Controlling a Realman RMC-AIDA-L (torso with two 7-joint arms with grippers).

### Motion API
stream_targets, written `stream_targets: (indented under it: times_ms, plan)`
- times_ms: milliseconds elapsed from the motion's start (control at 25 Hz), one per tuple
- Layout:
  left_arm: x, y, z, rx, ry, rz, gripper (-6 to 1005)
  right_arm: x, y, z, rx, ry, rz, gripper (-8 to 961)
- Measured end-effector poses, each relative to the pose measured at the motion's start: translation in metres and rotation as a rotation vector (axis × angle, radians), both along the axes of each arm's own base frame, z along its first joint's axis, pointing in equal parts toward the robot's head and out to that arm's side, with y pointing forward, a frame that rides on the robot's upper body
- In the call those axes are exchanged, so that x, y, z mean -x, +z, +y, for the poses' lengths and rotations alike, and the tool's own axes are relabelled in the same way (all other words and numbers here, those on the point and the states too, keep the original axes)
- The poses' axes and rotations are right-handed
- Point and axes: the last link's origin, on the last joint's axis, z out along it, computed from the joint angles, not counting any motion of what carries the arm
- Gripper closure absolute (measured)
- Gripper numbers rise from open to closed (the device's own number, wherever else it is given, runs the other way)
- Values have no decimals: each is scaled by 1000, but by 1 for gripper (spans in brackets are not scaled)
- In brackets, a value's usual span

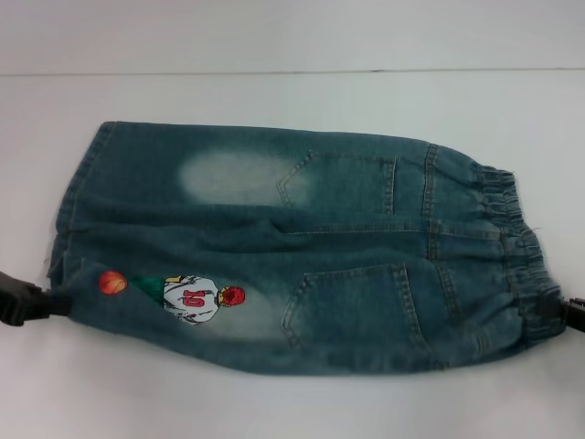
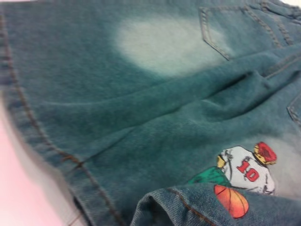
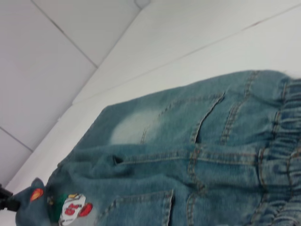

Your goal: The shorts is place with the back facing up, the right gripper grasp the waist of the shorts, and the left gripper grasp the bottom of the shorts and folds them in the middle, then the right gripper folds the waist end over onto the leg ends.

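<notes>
Shorts (image 1: 302,247) mid-frame on table (image 1: 274,402), back up | print: "10" | left gripper (image 1: 27,302) pinching lower-left hem | right gripper (image 1: 567,315) at lower-right waistband, grip unclear

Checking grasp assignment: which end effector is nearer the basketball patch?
Left. The left end effector is at the leg hem right beside the basketball patch; the right end effector is at the waistband, at the shorts' far end.
</notes>
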Motion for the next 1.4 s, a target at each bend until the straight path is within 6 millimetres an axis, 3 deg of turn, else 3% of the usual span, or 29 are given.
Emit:
stream_targets:
  times_ms: [320, 600, 1000, 1400]
  plan:
    - [2, 9, -1, -48, 8, -15, 920, 4, 7, 9, -42, 19, 9, 901]
    - [-5, 15, 4, -93, -21, -52, 921, 16, 17, 29, -61, 73, -17, 901]
    - [-25, 23, 31, -227, -88, -116, 921, 36, 40, 67, -103, 125, -60, 900]
    - [-43, 17, 63, -330, -86, -121, 921, 56, 57, 110, -166, 135, -143, 900]
